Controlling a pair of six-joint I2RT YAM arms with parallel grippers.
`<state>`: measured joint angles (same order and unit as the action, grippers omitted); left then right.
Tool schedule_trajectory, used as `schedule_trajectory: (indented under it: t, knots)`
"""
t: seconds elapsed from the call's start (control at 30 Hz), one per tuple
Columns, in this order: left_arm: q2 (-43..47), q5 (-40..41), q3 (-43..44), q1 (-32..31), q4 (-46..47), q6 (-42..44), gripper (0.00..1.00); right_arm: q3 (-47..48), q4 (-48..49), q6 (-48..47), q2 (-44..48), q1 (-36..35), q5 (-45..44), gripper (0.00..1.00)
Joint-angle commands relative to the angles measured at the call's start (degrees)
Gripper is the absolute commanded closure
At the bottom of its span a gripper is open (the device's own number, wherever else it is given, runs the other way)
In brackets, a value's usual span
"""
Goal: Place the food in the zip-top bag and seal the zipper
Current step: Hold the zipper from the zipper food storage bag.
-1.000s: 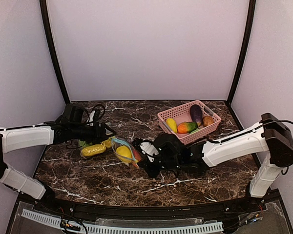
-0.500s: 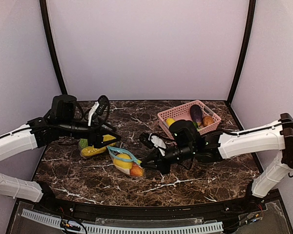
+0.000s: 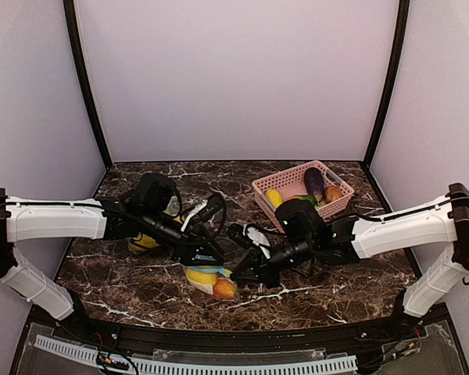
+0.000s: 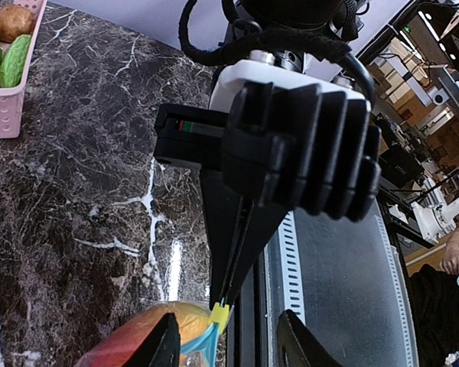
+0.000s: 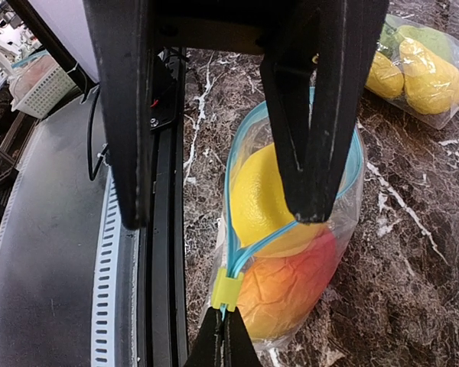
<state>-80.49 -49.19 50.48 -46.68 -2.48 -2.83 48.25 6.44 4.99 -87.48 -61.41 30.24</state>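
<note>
One zip-top bag (image 3: 208, 280): right pincer (image 5: 224, 336) clamps its corner, left pincer (image 3: 214, 255) spread apart over it.

A dark brown marble-patterned desk (image 3: 141, 289) with white veins stands inside a booth of plain pale lilac panels. There is a back wall (image 3: 234, 78) and two side walls (image 3: 31, 101), joined by black posts (image 3: 84, 82) at the desk's far corners. The light is soft and even. A white slotted strip (image 3: 219, 365) runs along the near edge.

Our left arm (image 3: 51, 219) and right arm (image 3: 402, 226) wear white shells with black joints. The left end effector (image 3: 211, 254) and right end effector (image 4: 223, 294) are black. The right one's ribbed housing meets a white plate (image 4: 252, 73) under a thick black cable (image 4: 291, 42).
</note>
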Motion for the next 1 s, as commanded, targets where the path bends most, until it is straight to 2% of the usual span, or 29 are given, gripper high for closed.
schedule_trajectory:
  t: [0.0,0.3,0.6,0.8,0.97]
  knots:
    - [-1.5,-4.9,0.1,-0.3,5.3,-1.8,0.60,-0.7,3.6,0.5,0.5,0.6,2.0,1.00]
    - [-4.7,-4.9,-1.6,-0.7,9.9,-4.8,0.62,-0.9,4.2,0.8,0.5,1.0,2.4,1.00]
    - [-5.5,-5.4,-2.4,-1.4,8.9,-5.1,0.63,-1.6,4.9,1.5,1.3,1.3,1.8,1.00]
    - [-5.9,-5.5,-2.6,-1.5,8.9,-5.6,0.72,-1.7,5.2,1.8,1.3,1.3,1.8,1.00]
    - [-6.5,-4.4,-2.0,-1.6,7.7,-5.0,0.70,-1.5,5.2,1.9,1.3,1.3,2.0,1.00]
